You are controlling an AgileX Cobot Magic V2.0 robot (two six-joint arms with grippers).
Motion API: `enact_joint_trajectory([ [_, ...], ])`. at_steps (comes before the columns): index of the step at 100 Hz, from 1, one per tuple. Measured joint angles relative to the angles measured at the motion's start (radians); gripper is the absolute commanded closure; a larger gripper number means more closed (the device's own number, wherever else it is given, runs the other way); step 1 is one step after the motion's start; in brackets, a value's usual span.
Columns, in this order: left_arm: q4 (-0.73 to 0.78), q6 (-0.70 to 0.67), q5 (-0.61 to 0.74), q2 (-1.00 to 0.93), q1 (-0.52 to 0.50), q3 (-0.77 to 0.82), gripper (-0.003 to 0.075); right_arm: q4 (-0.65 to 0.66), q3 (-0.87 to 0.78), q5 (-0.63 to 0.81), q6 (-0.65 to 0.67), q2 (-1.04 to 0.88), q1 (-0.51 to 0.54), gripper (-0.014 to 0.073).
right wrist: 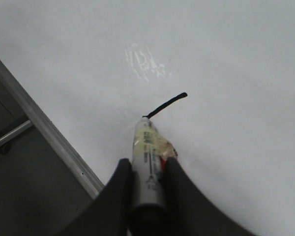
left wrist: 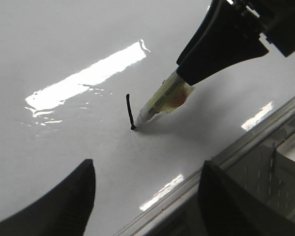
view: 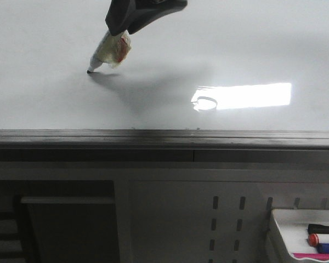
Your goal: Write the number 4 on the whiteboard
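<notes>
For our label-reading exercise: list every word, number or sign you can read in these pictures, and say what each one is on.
Nothing is legible.
Marker barrel: small print, too blurred to read.
Whiteboard: one short black stroke, not yet a numeral.
Tray markers: no readable labels.

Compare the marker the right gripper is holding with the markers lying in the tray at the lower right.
The held marker is clamped in the right gripper, tilted with its tip on the whiteboard; the tray markers lie flat, untouched. The held one is uncapped and has drawn a short black stroke; the tray ones look capped. Both are whiteboard-type markers.
</notes>
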State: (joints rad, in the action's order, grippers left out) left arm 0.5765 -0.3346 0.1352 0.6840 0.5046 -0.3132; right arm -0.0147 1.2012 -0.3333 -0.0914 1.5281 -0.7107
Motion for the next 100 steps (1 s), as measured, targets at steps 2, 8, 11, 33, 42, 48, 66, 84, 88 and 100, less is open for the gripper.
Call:
enact_joint_trajectory([
  [2, 0.0, 0.0, 0.0, 0.0, 0.0, 0.0, 0.03, 0.0, -0.001, 0.0, 0.0, -0.002, 0.0, 0.0657],
  [8, 0.0, 0.0, 0.001, 0.0, 0.0, 0.0, 0.03, 0.0, -0.008, -0.007, 0.0, -0.009, 0.002, 0.0657],
  [11, 0.0, 0.0, 0.001, 0.0, 0.0, 0.0, 0.03, 0.0, -0.013, -0.016, 0.0, -0.018, 0.005, 0.0657],
  [33, 0.0, 0.0, 0.001, 0.0, 0.0, 0.0, 0.03, 0.015, -0.079, -0.107, 0.002, -0.124, 0.069, 0.0658],
  [42, 0.0, 0.0, 0.001, 0.0, 0.0, 0.0, 0.03, 0.015, -0.091, -0.11, 0.002, -0.144, 0.077, 0.0658],
  [48, 0.0, 0.0, 0.001, 0.0, 0.0, 0.0, 0.03, 0.023, -0.089, -0.113, 0.002, -0.144, 0.071, 0.0658],
  [66, 0.0, 0.0, 0.002, 0.0, 0.0, 0.0, 0.03, 0.034, -0.028, -0.119, 0.0, -0.14, 0.025, 0.0658],
  [84, 0.0, 0.0, 0.002, 0.0, 0.0, 0.0, 0.03, 0.036, 0.019, -0.085, 0.0, -0.095, 0.022, 0.0658],
  [88, 0.0, 0.0, 0.002, 0.0, 0.0, 0.0, 0.03, 0.036, 0.019, -0.079, 0.0, -0.084, 0.026, 0.0658],
  [100, 0.0, 0.0, 0.002, 0.0, 0.0, 0.0, 0.03, 0.036, 0.019, -0.087, 0.0, -0.051, 0.033, 0.0658],
])
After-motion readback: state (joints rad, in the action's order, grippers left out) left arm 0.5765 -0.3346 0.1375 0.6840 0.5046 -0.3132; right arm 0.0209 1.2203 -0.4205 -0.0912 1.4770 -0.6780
